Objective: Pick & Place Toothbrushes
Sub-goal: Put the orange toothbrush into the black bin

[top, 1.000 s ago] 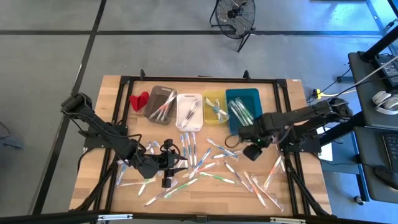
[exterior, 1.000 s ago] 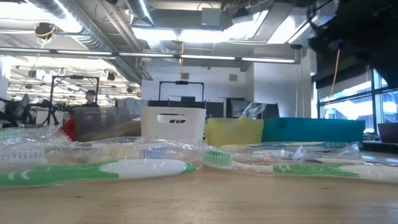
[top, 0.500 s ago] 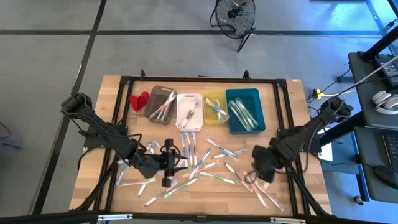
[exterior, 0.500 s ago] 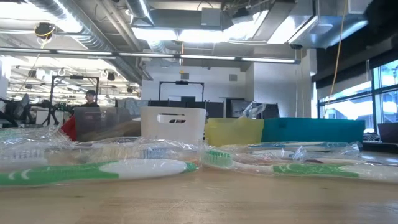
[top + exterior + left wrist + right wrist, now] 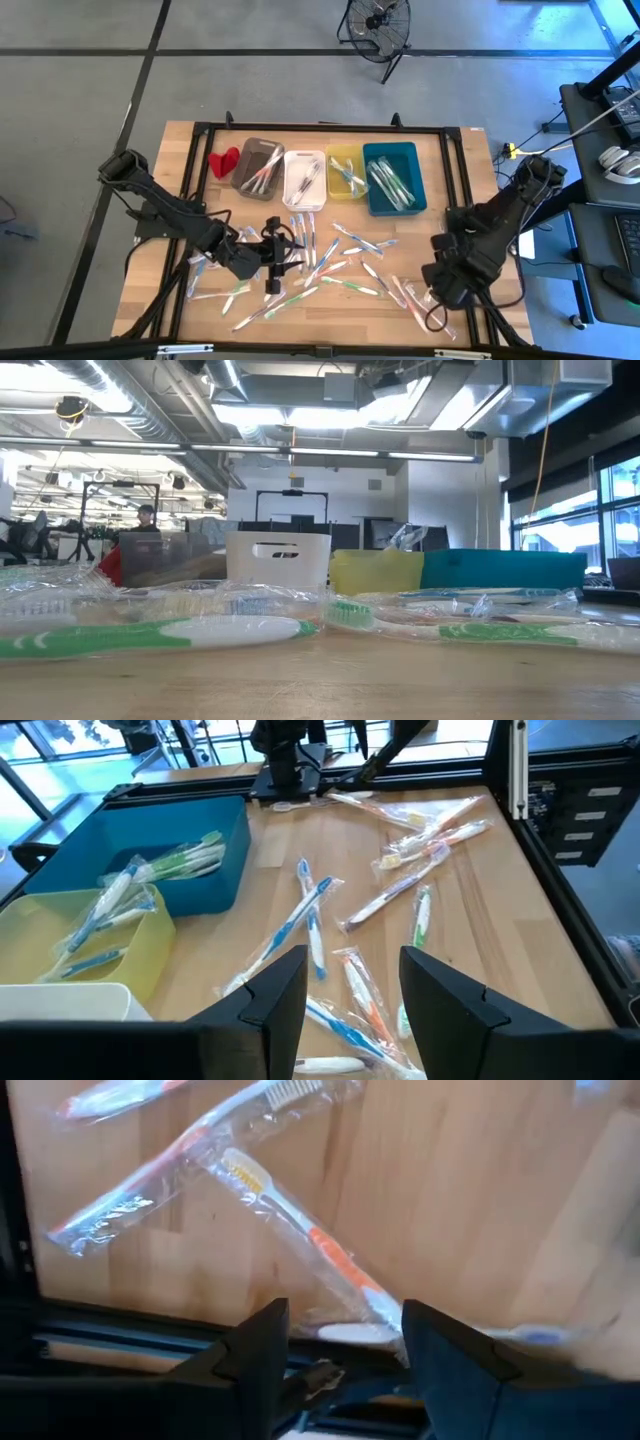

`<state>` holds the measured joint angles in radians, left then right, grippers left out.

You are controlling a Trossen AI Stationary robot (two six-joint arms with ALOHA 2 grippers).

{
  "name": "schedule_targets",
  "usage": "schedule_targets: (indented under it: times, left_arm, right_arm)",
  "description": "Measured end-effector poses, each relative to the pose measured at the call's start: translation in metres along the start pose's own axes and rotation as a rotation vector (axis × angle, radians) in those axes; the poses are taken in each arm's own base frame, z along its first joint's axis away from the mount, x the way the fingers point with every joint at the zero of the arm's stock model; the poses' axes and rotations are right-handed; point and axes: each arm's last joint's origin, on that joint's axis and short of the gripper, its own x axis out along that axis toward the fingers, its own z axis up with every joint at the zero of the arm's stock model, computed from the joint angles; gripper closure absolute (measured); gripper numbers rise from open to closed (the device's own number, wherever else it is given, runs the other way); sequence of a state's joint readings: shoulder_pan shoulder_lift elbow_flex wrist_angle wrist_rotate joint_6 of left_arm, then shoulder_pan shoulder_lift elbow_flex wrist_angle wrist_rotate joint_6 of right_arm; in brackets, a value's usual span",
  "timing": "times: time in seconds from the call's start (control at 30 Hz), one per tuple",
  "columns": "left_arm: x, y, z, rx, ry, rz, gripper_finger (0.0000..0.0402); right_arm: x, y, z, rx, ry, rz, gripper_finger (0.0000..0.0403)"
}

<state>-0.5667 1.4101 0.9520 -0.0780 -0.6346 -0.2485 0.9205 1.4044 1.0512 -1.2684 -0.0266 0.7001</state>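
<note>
Many wrapped toothbrushes [image 5: 340, 262] lie scattered flat on the wooden table, and more lie in the bins at the far side. My left gripper [image 5: 278, 258] hovers open over the left part of the pile; between its fingers [image 5: 352, 965] I see only toothbrushes lying on the table below. My right gripper [image 5: 437, 290] points down, open, over the table's near right corner. Under it [image 5: 343, 1315] an orange-handled toothbrush [image 5: 300, 1230] in clear wrap lies by the black edge frame. The low view shows green toothbrushes [image 5: 200, 632] up close and no gripper.
A grey bin [image 5: 258, 165], a white bin [image 5: 305, 178], a yellow bin [image 5: 346, 172] and a teal bin [image 5: 392, 178] stand in a row at the far side, with a small red object [image 5: 223, 160] to their left. A black frame [image 5: 470, 200] rims the table.
My right gripper has swung from beside the teal bin toward the table's near right corner, rolling about its own axis as it went and staying open with nothing in it. The toothbrushes lie as before.
</note>
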Motion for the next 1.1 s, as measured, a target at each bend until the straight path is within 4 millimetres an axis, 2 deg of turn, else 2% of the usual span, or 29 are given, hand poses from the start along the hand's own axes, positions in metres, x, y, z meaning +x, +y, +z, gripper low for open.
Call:
schedule_targets:
  times: [0.2, 0.4, 0.77, 0.9, 1.1]
  left_arm:
    - [0.000, 0.000, 0.000, 0.000, 0.000, 0.000, 0.0247]
    - [0.000, 0.000, 0.000, -0.011, -0.004, -0.001, 0.0247]
    - [0.000, -0.001, 0.004, -0.039, -0.034, -0.012, 0.0247]
    - [0.000, -0.001, 0.005, -0.033, -0.044, -0.016, 0.0247]
    - [0.000, -0.001, 0.005, -0.032, -0.042, -0.018, 0.0247]
  right_arm:
    - [0.005, 0.010, -0.001, -0.116, -0.003, -0.016, 0.0204]
    - [0.027, 0.025, 0.008, -0.292, 0.051, -0.054, 0.0204]
    - [0.069, 0.041, 0.026, -0.352, 0.138, -0.110, 0.0204]
    - [0.074, 0.042, 0.027, -0.357, 0.126, -0.102, 0.0204]
    - [0.092, 0.042, 0.021, -0.368, 0.118, -0.047, 0.0204]
